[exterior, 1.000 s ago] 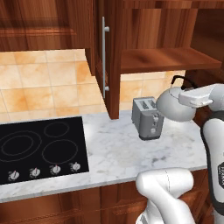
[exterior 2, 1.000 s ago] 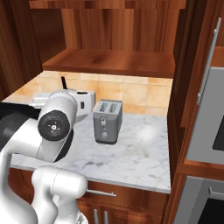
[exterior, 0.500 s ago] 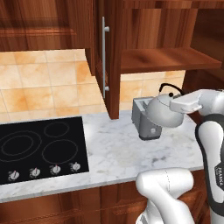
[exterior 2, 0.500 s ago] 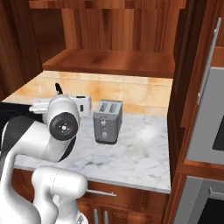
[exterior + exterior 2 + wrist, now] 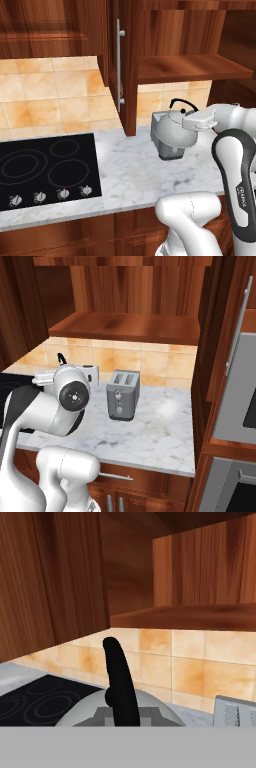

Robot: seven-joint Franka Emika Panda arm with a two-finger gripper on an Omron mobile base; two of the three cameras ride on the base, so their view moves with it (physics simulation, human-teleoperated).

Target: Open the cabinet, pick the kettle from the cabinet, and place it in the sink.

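- Pincer is clamped on the black handle of the kettle.
- Kettle hangs above the counter, in front of the toaster.
- Cabinet door stands open, shelf bare.

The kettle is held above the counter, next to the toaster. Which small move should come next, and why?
Probably lower the kettle slightly toward the counter, keeping it by the toaster. The gripper is shut on its black handle, and it hangs in front of the toaster, above the counter.

Kettle apparently before toaster, right of cooktop.
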